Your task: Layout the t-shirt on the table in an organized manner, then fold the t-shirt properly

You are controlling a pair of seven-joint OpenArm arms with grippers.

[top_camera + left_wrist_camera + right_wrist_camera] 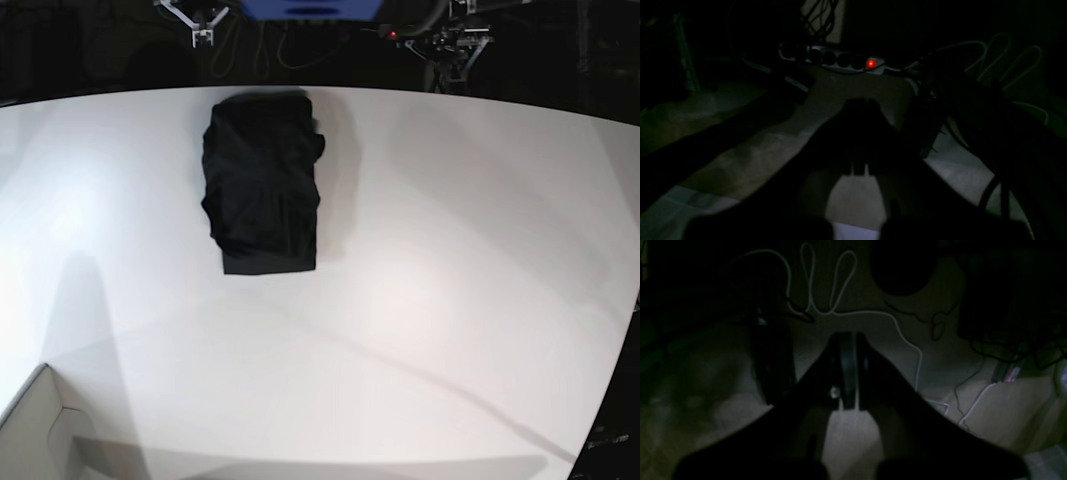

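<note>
- The desk [450,300] is a wide white top filling the base view; most of it lies bare, with only soft shadows across its near half.
- The t-shirt [262,185] lies toward the desk's far edge, left of its middle, as a compact black bundle, roughly rectangular, its top touching or nearly touching that edge. It looks already folded, though the layers are too dark to judge how neat they are.
- Risk, as a judgement: the bundle sits so close to the far edge that any nudge or regrasp could push it off; a pinch on the top layer alone could drag the fold open.
- A white box corner [40,430] stands at the desk's near left corner, well apart from the t-shirt and in nobody's way.
- Neither arm shows over the desk; both wrist views look down at a dim floor strewn with cables.
- The left gripper [860,110] is pressed together with nothing between its tips, pointing toward a power strip [840,60] with a red light.
- The right gripper [848,340] is likewise pressed together and holds nothing, above a looping white cable [826,283].
- Any return to the t-shirt means a long reach from beyond the desk's far edge, where a cable could snag.
</note>
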